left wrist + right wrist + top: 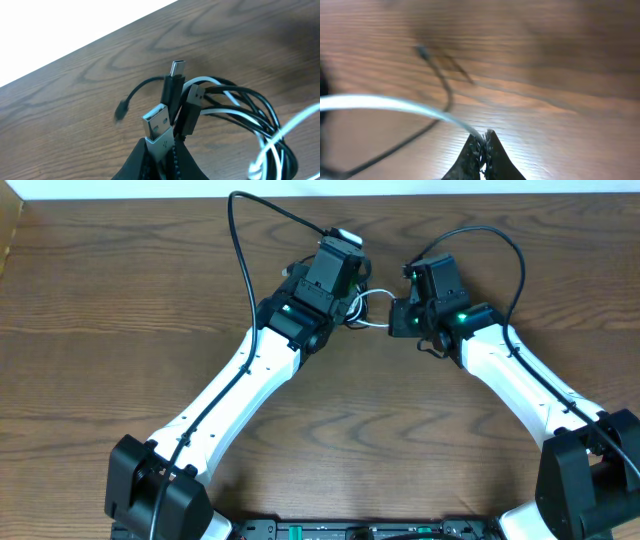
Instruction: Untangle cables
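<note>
Left wrist: left claw (161, 147) grips white cable (287, 129), plug (157, 122) pointing upward

Over the table (100, 330), the cables (240, 110) bunch just right of the left tool (161, 146), plug ends (175, 95) standing directly before its tip, while one strand (385, 103) runs leftward from the right tool (484, 142).

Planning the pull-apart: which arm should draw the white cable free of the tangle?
Right. The right fingers already pinch a free stretch of the white cable; the left fingers clamp the white USB plug, better kept as anchor.
</note>
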